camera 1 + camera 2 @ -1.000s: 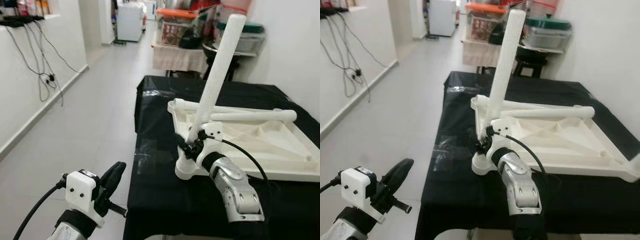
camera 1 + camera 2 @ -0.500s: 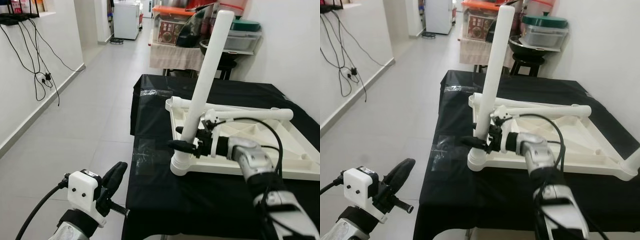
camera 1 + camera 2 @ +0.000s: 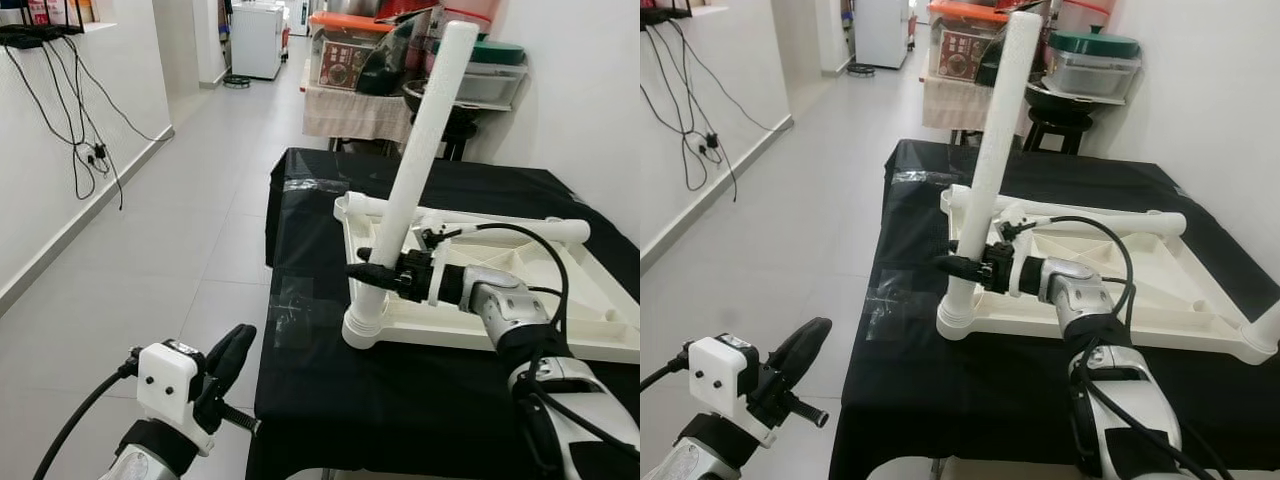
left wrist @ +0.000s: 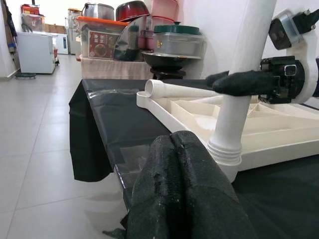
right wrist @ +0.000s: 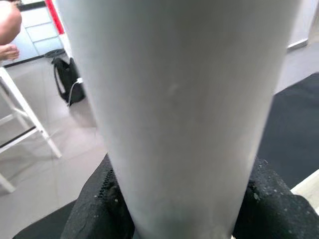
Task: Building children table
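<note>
**Table leg gripped at the corner socket**

While the white children's table top [image 3: 520, 280] lies upside down on a desk [image 3: 330, 390] draped in black cloth, a long white leg [image 3: 410, 175] is seen standing in the socket at its near left corner, tilted slightly toward the robot's right. The leg is clasped low on its shaft by the right end effector [image 3: 375, 272], whose two black fingers are closed around it, one finger [image 4: 244, 82] being visible across the front of the tube in the left wrist view. In the right wrist view the white tube [image 5: 184, 119] is pressed between the black pads [image 5: 99, 209]. A second white leg [image 3: 500, 230] is laid flat across the far side of the upturned table top.

The left end effector [image 3: 230, 360] is held low, off the desk and to the left of its near corner, above the grey tiled floor [image 3: 150, 260]; its fingers are pressed together and nothing is held between them.

Behind the desk, storage boxes and pots [image 3: 400, 50] are stacked on a covered stand, and cables [image 3: 80, 110] hang down the left wall.
</note>
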Robot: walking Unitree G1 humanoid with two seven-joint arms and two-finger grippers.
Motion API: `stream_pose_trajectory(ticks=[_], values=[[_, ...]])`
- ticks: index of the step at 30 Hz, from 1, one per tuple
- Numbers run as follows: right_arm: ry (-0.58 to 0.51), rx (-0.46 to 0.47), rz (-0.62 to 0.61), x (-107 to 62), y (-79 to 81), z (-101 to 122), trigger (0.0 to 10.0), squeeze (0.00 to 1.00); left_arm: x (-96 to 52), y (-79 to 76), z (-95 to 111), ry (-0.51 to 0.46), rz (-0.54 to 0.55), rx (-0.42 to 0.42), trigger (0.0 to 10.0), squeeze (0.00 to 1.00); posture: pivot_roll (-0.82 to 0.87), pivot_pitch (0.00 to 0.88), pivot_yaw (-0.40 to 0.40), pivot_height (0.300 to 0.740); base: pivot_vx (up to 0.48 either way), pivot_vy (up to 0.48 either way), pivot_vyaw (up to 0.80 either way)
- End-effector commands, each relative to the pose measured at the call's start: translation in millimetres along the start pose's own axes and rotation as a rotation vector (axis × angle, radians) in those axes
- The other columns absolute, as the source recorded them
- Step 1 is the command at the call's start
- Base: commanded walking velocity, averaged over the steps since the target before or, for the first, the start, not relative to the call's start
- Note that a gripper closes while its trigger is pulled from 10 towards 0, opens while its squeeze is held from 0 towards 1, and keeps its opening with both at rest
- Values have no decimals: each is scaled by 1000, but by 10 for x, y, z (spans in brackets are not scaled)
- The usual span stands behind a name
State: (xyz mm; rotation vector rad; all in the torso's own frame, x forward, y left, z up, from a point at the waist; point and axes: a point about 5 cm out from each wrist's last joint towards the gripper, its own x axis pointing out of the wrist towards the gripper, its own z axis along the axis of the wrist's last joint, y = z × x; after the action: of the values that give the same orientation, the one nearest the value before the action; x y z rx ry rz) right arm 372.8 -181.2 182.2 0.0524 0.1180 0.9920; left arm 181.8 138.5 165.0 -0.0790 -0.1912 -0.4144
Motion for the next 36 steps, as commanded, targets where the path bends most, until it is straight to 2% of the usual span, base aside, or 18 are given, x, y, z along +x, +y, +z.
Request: stream_pose_trajectory(ticks=[1,5,8,9,12,15,21,22,23,24,25,26,28,30,33,34,35,36], values=[[-67,17,-66,-98,-45,17,0,0,-5,-20,-8,8,2,2,10000,0,30,10,-124,740,0,0,0],[-53,-32,-219,-99,37,-112,0,0,-20,-10,7,7,3,2,10000,0,30,25,-125,740,0,0,0],[-89,-66,-779,-179,262,-252,0,0,-53,36,36,9,4,5,10000,0,11,51,-114,740,0,0,0],[-61,-40,-862,-177,515,-400,0,0,-57,48,43,9,5,5,10000,0,8,55,-109,740,0,0,0],[-34,-2,-903,-181,798,-524,0,0,-57,56,48,9,5,5,10000,0,8,55,-109,740,0,0,0],[-58,-123,-854,-75,709,-441,0,0,-46,79,23,18,1,2,10000,0,31,36,-100,740,0,0,0],[-31,-150,-872,-55,787,-413,0,0,-43,88,16,16,5,5,10000,0,25,28,-101,740,0,0,0],[-29,-134,-863,-51,807,-408,7647,0,-41,90,12,17,6,6,10000,0,27,22,-100,740,0,0,0],[-23,-118,-866,-52,839,-398,7647,0,-40,92,10,17,6,6,10000,0,27,22,-100,740,0,0,0],[-33,-100,-839,-40,865,-377,10000,0,-40,91,8,18,5,5,10000,0,29,15,-96,740,0,0,0],[-38,-90,-822,-34,889,-359,10000,0,-40,91,7,19,4,4,10000,0,29,15,-96,740,0,0,0],[-65,-76,-776,-14,900,-322,10000,961,-40,88,3,20,2,2,10000,0,32,13,-94,740,0,0,0],[-106,-40,-634,51,898,-271,10000,1000,-38,81,-6,22,0,0,10000,0,37,6,-95,740,0,0,0],[-128,-13,-443,103,839,-222,10000,1000,-33,73,-14,24,-1,-1,10000,0,42,0,-96,740,0,0,0],[-132,-9,-373,105,801,-195,10000,1000,-31,69,-17,24,-2,-1,10000,0,42,0,-96,740,0,0,0],[-115,-37,-280,98,747,-176,10000,188,-28,65,-22,27,-3,-1,10000,0,45,0,-99,740,0,0,0],[-115,-37,-280,98,747,-176,10000,188,-28,65,-22,27,-3,-1,10000,0,45,0,-99,740,0,0,0],[-86,-15,-164,97,664,-178,10000,0,-25,53,-33,34,-12,-1,10000,0,49,0,-102,740,0,0,0]])
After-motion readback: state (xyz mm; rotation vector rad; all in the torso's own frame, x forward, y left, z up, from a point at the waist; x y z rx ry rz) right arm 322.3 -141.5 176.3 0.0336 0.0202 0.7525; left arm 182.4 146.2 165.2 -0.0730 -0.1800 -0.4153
